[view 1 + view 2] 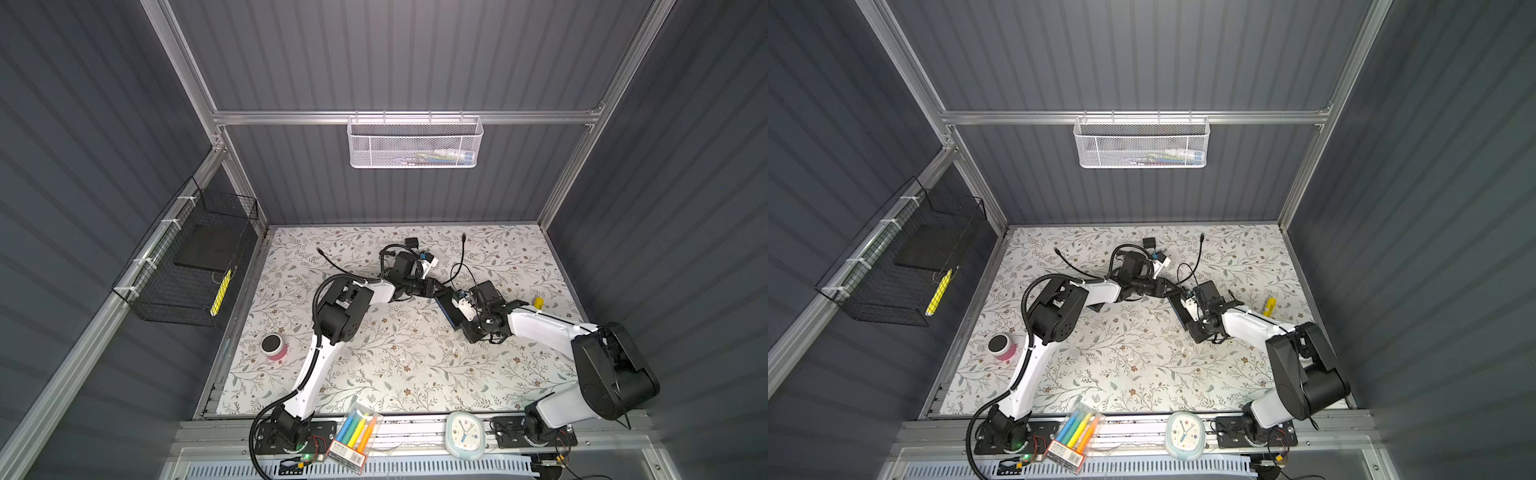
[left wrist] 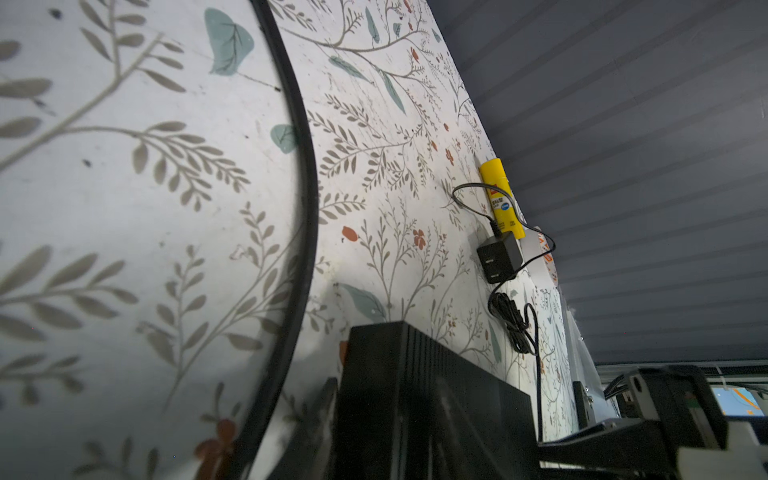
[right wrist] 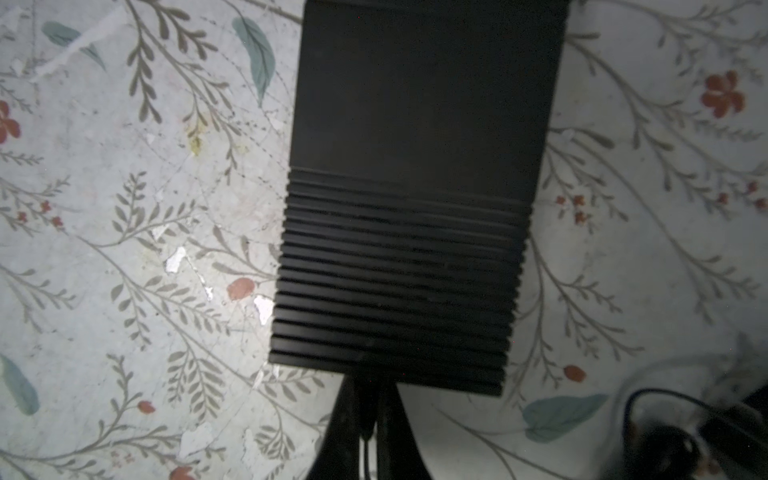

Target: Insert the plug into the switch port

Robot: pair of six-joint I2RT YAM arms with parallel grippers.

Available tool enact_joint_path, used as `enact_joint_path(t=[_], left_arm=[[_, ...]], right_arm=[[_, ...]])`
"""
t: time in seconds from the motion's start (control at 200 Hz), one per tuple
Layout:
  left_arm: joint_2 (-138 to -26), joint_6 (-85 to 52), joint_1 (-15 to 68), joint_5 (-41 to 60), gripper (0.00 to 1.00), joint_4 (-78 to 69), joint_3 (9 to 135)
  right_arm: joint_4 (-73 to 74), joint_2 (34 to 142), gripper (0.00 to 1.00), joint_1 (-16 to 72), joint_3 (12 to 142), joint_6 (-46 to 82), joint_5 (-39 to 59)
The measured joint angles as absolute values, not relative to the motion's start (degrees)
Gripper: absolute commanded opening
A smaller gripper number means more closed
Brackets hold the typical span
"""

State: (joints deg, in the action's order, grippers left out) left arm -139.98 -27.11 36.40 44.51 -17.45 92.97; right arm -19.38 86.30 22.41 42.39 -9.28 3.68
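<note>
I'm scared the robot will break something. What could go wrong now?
1. The black cable loops loosely beside the switch; a move could snag it.
2. Both sets of jaws sit close together at the switch, so they might bump.
3. The plug is hidden, so a crooked push could jam it.

**Fig. Lighting & img quality, 4 views.**
Even, cool overhead light: table top (image 1: 395, 365) bright, walls dim, soft shadows under both arms, no hard glare. Both top views are sharp at ctr, w/ wide-angle bowing of the frame rails (image 1: 407, 117) twd the edges. Left wrist view: the cable (image 2: 299, 166) closest to the left gripper (image 1: 435, 287) cam is a blurred arc, while the adapter (image 2: 498, 257) further out is in focus. Right wrist view is slightly soft. The switch (image 3: 415, 124) just beyond the right gripper (image 3: 368, 399) is underexposed, near-black, ribs faint. Objects beside its fingers are smeared.
</note>
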Motion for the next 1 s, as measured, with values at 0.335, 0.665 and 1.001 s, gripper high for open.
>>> enact_joint_path(t=[0.335, 0.665, 1.001], left_arm=[[-139.72, -26.94, 36.53, 44.12, 0.36, -18.13, 92.31], [-139.37, -26.96, 36.69, 43.44, 0.35, -20.18, 90.98], [-139.35, -26.98, 36.71, 43.33, 0.34, -20.88, 90.72]], right_arm=[[-23.55, 88.62, 0.0, 21.96, 45.84, -11.42, 4.4], [-27.77, 90.78, 0.0, 21.71, 49.41, -11.66, 4.67], [-28.84, 90.98, 0.0, 21.67, 50.28, -11.68, 4.54]])
